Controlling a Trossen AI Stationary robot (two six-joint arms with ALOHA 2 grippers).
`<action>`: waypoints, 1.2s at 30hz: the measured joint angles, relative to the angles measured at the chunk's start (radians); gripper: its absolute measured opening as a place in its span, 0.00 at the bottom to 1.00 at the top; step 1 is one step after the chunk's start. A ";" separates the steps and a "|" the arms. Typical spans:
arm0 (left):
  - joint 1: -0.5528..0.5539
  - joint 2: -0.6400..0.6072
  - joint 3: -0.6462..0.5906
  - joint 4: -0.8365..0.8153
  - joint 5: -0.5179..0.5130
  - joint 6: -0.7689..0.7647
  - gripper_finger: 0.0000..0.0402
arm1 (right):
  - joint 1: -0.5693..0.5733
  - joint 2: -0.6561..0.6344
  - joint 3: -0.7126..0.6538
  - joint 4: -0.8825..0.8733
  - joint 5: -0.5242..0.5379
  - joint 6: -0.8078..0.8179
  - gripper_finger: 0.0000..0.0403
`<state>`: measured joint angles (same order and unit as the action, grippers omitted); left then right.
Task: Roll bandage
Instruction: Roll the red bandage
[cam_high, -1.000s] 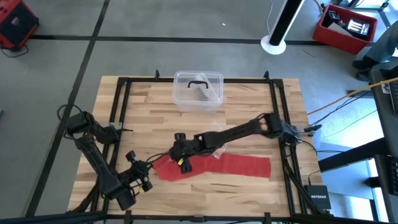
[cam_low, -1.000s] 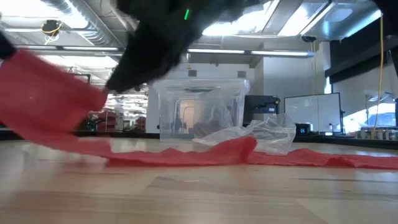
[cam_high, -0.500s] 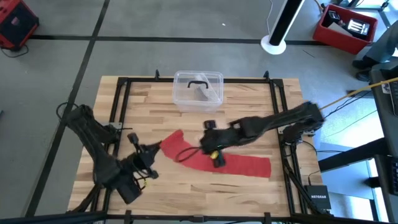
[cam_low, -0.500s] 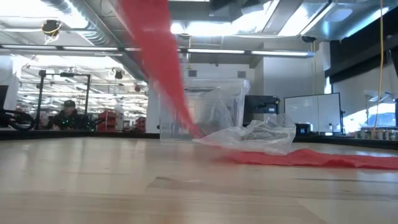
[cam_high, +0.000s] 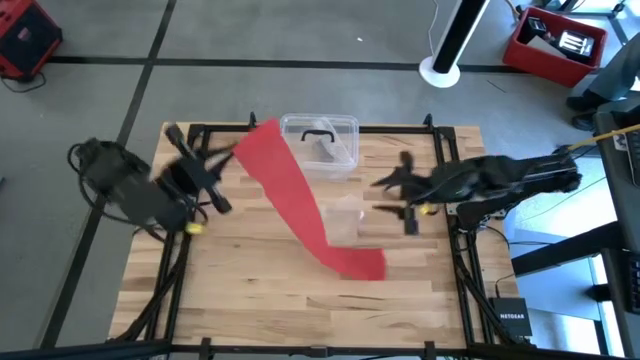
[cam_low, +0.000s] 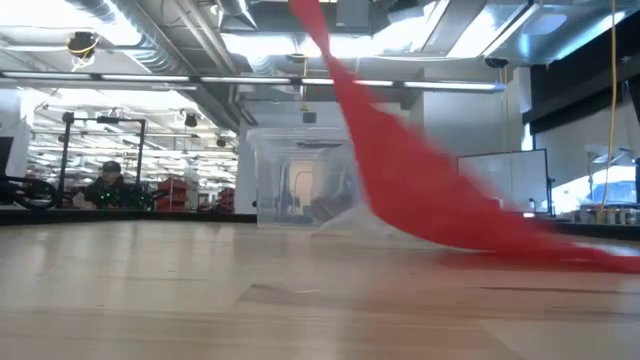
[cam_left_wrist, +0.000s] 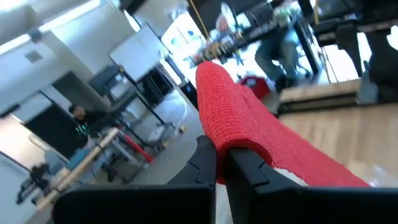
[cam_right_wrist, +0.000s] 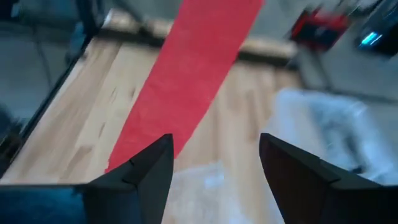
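Note:
The bandage (cam_high: 300, 200) is a long red fabric strip. It runs slanting from high over the table's far left down to its lower end (cam_high: 362, 263), which lies on the wood. The low view shows the bandage (cam_low: 420, 190) sloping from the top down to the right. My left gripper (cam_high: 238, 152) is raised at the far left and shut on the strip's upper end. My right gripper (cam_high: 392, 200) hangs open above the table's right side, clear of the strip; in the right wrist view the bandage (cam_right_wrist: 193, 68) lies beyond its spread fingers (cam_right_wrist: 149, 168). My left gripper pinches the bandage's upper end (cam_left_wrist: 219, 134) between its two fingers (cam_left_wrist: 205, 163), which point about level. The cloth bends over the fingertips and falls away on their far side. The strip is lifted clear here and runs nearly straight down to its lower end on the table.
A clear plastic box with a black handle (cam_high: 320, 145) stands at the far middle of the table, just behind the raised strip. A crumpled clear wrapper (cam_high: 345, 215) lies mid-table beside the strip. A black frame (cam_high: 195, 135) rims the table. A person sits in the room behind (cam_low: 105, 185).
My left gripper has risen and swung toward the table's far left, rolling as it went, and has drawn the bandage's end up with it. The strip has left the table except its lower end, which has slid leftward. My right gripper has pulled back toward the right edge and risen, still open.

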<state>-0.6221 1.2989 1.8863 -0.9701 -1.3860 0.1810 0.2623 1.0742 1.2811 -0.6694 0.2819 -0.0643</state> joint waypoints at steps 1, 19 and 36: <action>0.011 -0.016 0.002 0.093 0.012 0.114 0.01 | 0.000 -0.020 0.003 0.021 0.029 -0.028 0.59; 0.115 0.056 0.000 0.497 0.579 0.505 0.01 | -0.001 -0.059 -0.013 0.234 0.027 -0.196 0.59; 0.131 0.210 0.003 0.369 0.515 0.416 0.01 | -0.001 0.026 -0.506 0.902 -0.083 -0.168 0.59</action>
<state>-0.4911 1.5087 1.8893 -0.6006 -0.8711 0.5967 0.2615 1.1003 0.7753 0.2326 0.1986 -0.2323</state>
